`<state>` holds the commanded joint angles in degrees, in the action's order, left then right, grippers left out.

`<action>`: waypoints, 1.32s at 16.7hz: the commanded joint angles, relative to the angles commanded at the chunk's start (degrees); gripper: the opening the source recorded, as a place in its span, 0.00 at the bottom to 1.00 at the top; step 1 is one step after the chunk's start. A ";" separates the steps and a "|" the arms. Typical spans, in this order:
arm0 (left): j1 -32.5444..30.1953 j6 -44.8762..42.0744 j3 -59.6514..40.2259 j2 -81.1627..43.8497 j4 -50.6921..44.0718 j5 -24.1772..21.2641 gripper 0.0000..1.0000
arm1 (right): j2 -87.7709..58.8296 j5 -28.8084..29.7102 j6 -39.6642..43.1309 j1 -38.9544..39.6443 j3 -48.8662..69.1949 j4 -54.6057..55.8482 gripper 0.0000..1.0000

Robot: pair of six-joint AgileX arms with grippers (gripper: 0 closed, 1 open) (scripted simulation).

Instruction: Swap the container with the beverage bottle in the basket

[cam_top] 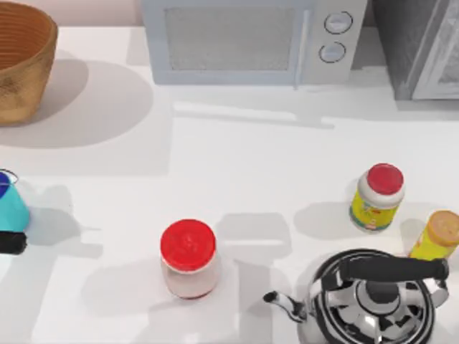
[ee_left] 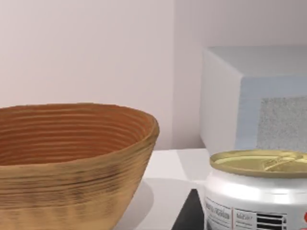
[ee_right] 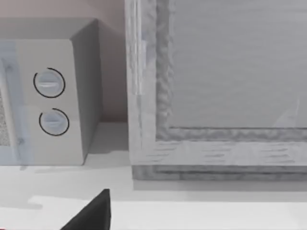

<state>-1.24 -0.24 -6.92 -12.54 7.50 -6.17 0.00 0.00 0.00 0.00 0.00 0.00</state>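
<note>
Top view: container (cam_top: 10,204) at left edge, basket (cam_top: 21,61) far left, jar (cam_top: 188,258), kettle (cam_top: 376,297) near; bottle (ee_left: 256,191) close at left wrist, grip unclear.

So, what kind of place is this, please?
Probably a kitchen counter, in simulation: a microwave stands at the back, a shiny kettle at the front, with food jars such as the red-lidded jar on the white table.

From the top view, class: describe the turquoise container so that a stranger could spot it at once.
Start at the woven basket in the table's far-left corner and follow the left edge nearer. The container stands there, cut by the picture's edge. It alone is turquoise with a dark blue rim; the jars nearby have red lids.
</note>
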 joint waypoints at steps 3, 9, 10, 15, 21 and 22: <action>-2.17 -0.16 -7.07 -13.94 7.77 -7.06 0.00 | 0.00 0.00 0.00 0.00 0.00 0.00 1.00; -8.51 -0.55 -24.88 -51.69 27.36 -25.71 0.00 | 0.00 0.00 0.00 0.00 0.00 0.00 1.00; -9.67 -0.62 -28.06 -58.62 30.85 -29.07 0.00 | 0.00 0.00 0.00 0.00 0.00 0.00 1.00; -15.08 -0.90 -43.23 -92.31 47.55 -45.00 0.00 | 0.00 0.00 0.00 0.00 0.00 0.00 1.00; -19.61 -1.12 -56.98 -123.01 62.68 -59.08 0.00 | 0.00 0.00 0.00 0.00 0.00 0.00 1.00; -20.09 -1.15 -58.55 -126.37 64.41 -60.66 0.00 | 0.00 0.00 0.00 0.00 0.00 0.00 1.00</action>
<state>-21.32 -1.39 -65.47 -138.91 71.91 -66.83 0.00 0.00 0.00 0.00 0.00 0.00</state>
